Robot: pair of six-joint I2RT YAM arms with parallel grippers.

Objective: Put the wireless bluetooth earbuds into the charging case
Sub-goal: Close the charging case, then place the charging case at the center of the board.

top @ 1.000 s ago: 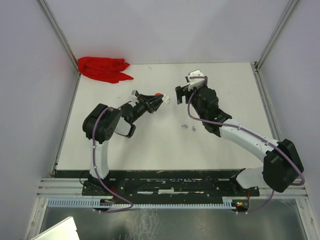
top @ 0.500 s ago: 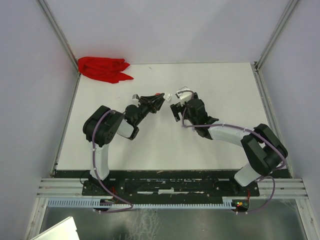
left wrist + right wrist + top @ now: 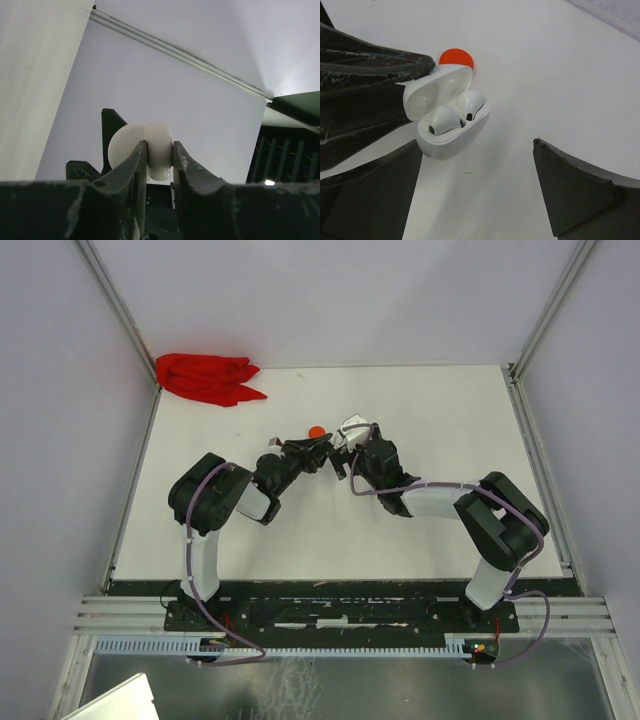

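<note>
top view: your two arms meet over the middle of the flat white table (image 3: 430, 410), fingertips almost nose to nose. the left gripper (image 3: 322, 446) comes in from the left and the right gripper (image 3: 345, 452) from the right. a crumpled red cloth (image 3: 205, 378) lies at the far left corner, well apart from both.

left wrist view: your left gripper's jaws are drawn narrow. they pinch the glossy white, rounded plastic charging case (image 3: 145, 147) between the two dark fingers (image 3: 132, 170). the case bulges out above the fingertips.

right wrist view: the charging case sits open just ahead of your right gripper. its hinged lid (image 3: 437, 90) is tipped back toward the left gripper's fingers, which hold the case from the left side. the two small white earbuds (image 3: 445, 120) are seated side by side in the wells of the case, rounded heads up. a flat round orange-red disc (image 3: 456, 57) shows just behind the lid. your right gripper's jaws stand wide apart, one finger at each lower corner of the view, holding nothing. the case lies beyond them, touched by neither. you cannot tell whether the case rests on the table or is held just clear of it.
</note>
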